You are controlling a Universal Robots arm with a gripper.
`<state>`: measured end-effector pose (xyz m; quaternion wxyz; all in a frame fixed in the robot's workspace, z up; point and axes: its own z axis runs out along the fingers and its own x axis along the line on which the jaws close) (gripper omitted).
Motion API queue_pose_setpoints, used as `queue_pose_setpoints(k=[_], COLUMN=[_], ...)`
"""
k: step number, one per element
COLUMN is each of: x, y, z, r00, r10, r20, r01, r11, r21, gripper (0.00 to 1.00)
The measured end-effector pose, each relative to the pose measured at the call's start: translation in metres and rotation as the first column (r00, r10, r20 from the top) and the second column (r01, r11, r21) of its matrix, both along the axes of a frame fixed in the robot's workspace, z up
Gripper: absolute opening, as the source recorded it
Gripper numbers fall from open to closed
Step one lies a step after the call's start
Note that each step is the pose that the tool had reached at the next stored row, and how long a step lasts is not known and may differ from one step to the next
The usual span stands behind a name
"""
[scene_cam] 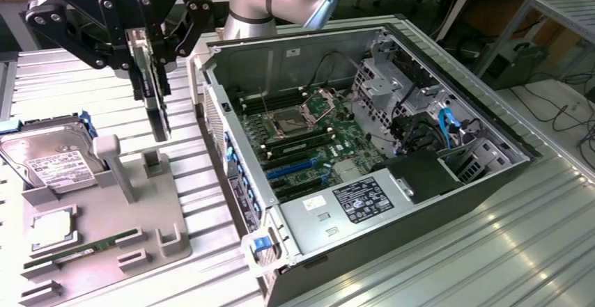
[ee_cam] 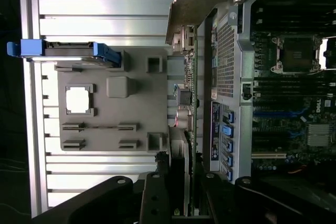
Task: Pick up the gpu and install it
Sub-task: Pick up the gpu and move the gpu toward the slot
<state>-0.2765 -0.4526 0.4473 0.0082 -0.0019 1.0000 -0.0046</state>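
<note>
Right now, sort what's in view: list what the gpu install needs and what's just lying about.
Job: gpu, held in the gripper with jaws shut on it; open computer case; motherboard.
Lying about: hard drive; RAM stick; grey holder.

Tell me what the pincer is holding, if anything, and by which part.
The pincer grips the thin flat black expansion card by its upper edge; the card hangs vertically.
</note>
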Motion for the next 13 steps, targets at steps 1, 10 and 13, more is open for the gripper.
queue_pose_setpoints(k=[1, 10, 13], x=[0.001, 0.009, 0.012], y=[0.0000, 0.0000, 0.0000], z=[0.0000, 0.0000, 0.0000], r00=[1.0000, 1.0000, 1.0000], r10=[0.000, 0.000, 0.000], r20=[0.0001, 0.0000, 0.0000], r01=[0.000, 0.000, 0.000], r11=[1.0000, 1.0000, 1.0000], r21=[0.0001, 0.0001, 0.0001], gripper=[0.27, 0.27, 0.27])
